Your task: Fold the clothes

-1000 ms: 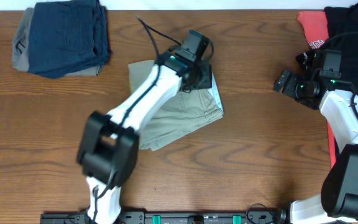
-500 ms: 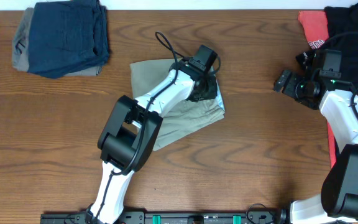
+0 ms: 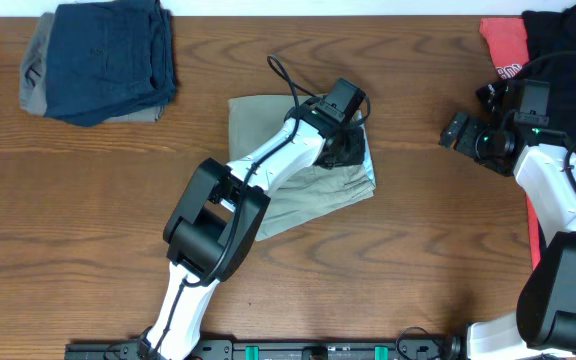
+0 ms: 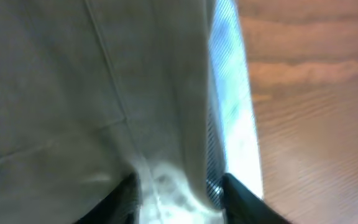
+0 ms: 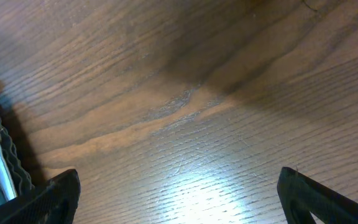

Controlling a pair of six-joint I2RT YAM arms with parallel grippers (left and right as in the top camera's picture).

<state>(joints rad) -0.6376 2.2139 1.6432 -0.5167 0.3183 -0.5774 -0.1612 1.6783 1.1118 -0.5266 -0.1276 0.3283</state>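
A: Around the work?

B: At the far left corner, a navy folded garment (image 3: 108,55) stacked on something grey (image 3: 34,75). At the far right, a red printed shirt (image 3: 501,45) beside a black shirt (image 3: 568,30), both partly behind the right arm (image 3: 553,190). All well apart from the shorts (image 3: 313,190).

A: In the way?

B: Across the middle of the shorts, the white left arm (image 3: 268,160), hiding a diagonal band of fabric. Above the wrist, a looping black cable (image 3: 280,75).

A: Grip?

B: Down on the right edge of the fabric, the left gripper (image 3: 340,145). From its wrist camera, dark fingers (image 4: 124,196) about half open over the khaki. Over bare wood near the right side, the right gripper (image 3: 465,135), spread wide and holding nothing; same from its own wrist (image 5: 176,190).

A: Look of the fabric?

B: Pale khaki, grey-green, wrinkled. Lying flat near the table's centre, roughly doubled into a skewed slab, one corner pointing toward the near edge. Down one panel, a stitched seam (image 4: 115,93). Along the right edge, light blue lining (image 4: 232,93) peeking out, just beside the wood.

A: Surface?

B: Brown wood-grain table (image 3: 418,270), with a patch of glare under the right wrist camera. Along the near edge, a black rail (image 3: 318,351). Beyond the far edge, only a pale strip.
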